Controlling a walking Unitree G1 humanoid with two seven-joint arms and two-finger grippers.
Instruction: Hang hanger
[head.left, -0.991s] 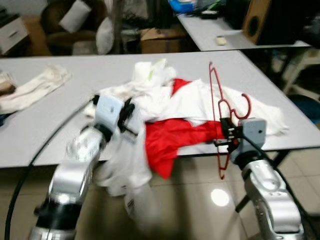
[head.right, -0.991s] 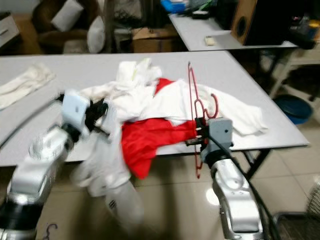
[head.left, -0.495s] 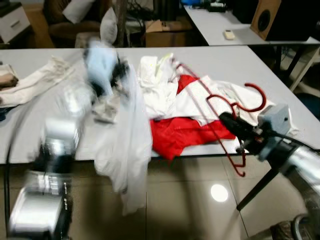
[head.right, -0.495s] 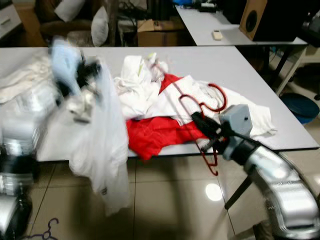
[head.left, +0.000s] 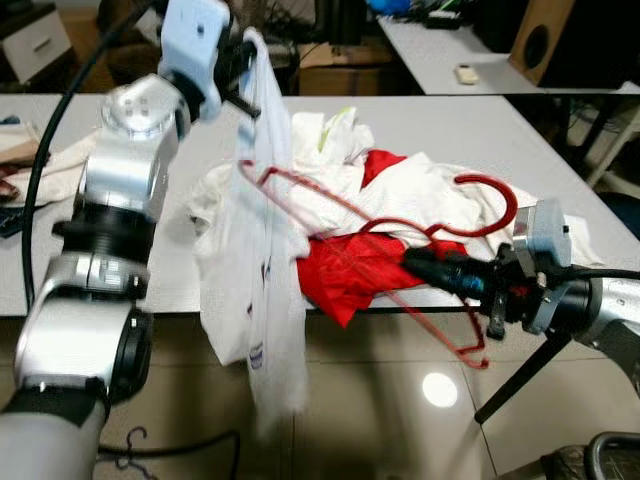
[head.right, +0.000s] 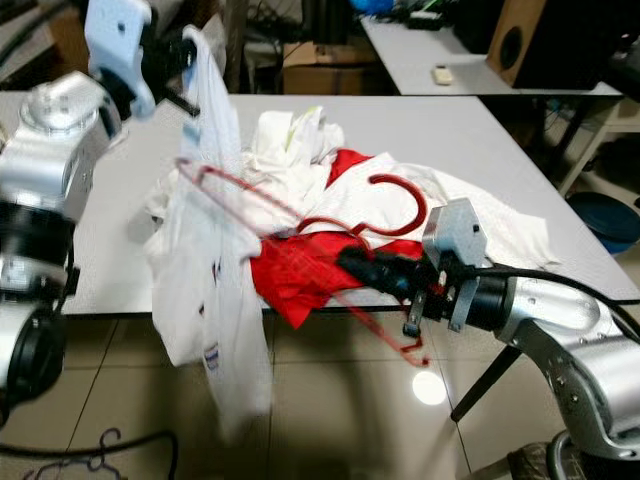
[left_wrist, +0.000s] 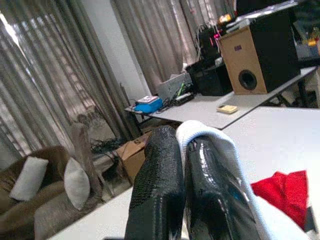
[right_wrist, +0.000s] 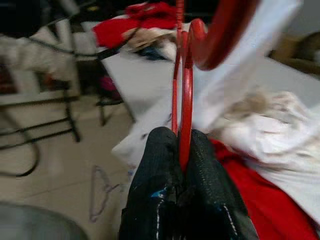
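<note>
My left gripper (head.left: 245, 62) is raised above the table's near edge, shut on the collar of a white shirt (head.left: 262, 290) that hangs from it down past the table edge. My right gripper (head.left: 425, 265) is shut on a red hanger (head.left: 400, 225), held upright in front of the clothes pile; one hanger end reaches the hanging shirt. In the left wrist view white fabric (left_wrist: 215, 137) is pinched between the black fingers (left_wrist: 157, 190). In the right wrist view the hanger (right_wrist: 184, 95) sits between the fingers (right_wrist: 157, 195).
A pile of white clothes (head.left: 400, 190) and a red garment (head.left: 350, 275) lies on the grey table (head.left: 130, 250). Another white garment (head.left: 55, 170) lies at the table's left. A second table (head.left: 440, 60) with a speaker (head.left: 545, 35) stands behind. Tiled floor (head.left: 380, 400) lies below.
My left gripper has risen, lifting the white shirt up off the table. My right gripper has turned the upright hanger from edge-on to broadside and swung its end toward the shirt.
</note>
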